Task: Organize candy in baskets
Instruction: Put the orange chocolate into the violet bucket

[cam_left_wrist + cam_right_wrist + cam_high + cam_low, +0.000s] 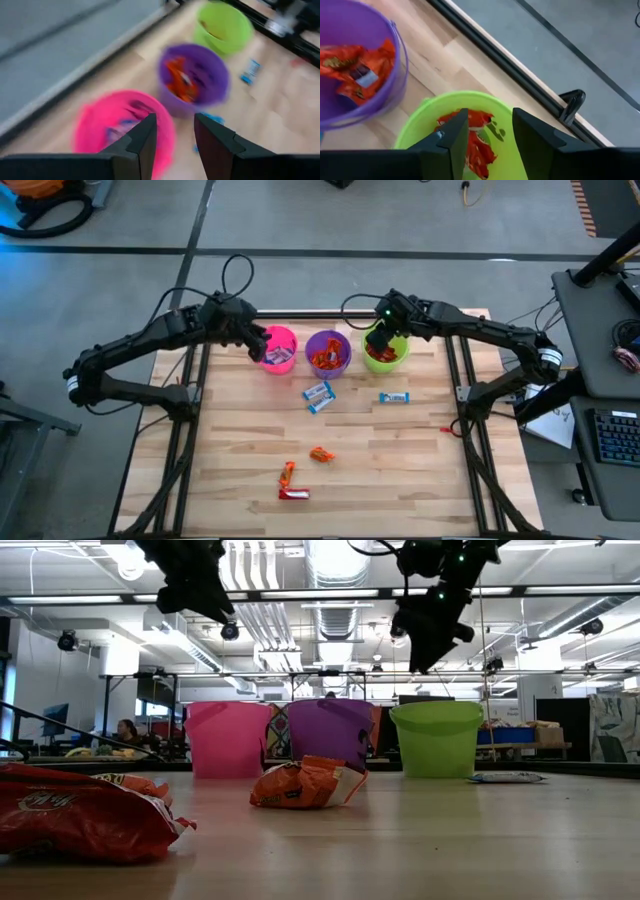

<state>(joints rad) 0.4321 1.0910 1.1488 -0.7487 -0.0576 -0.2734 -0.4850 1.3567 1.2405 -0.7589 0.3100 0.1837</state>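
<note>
Sitting in a row along the table's far edge: pink basket holding blue-and-white candy, purple basket holding orange candy, lime green basket holding red candy. Hovering over the green one, right gripper, fingers parted, gripping nothing. Hanging over the pink one, left gripper, fingers apart, empty. Lying loose on the table: shiny blue-and-white bars, orange wrappers, a red bar.

Surface: pale wood planks, matt, visible grain. Pink bucket, purple bucket, green bucket: smooth plastic, slightly translucent, soft sheen. Candy wrappers: shiny crinkled foil or plastic film, red one glossy. Left hand fingers: dark matt plastic. Frame rails: black metal. Floor: smooth grey, matt.
</note>
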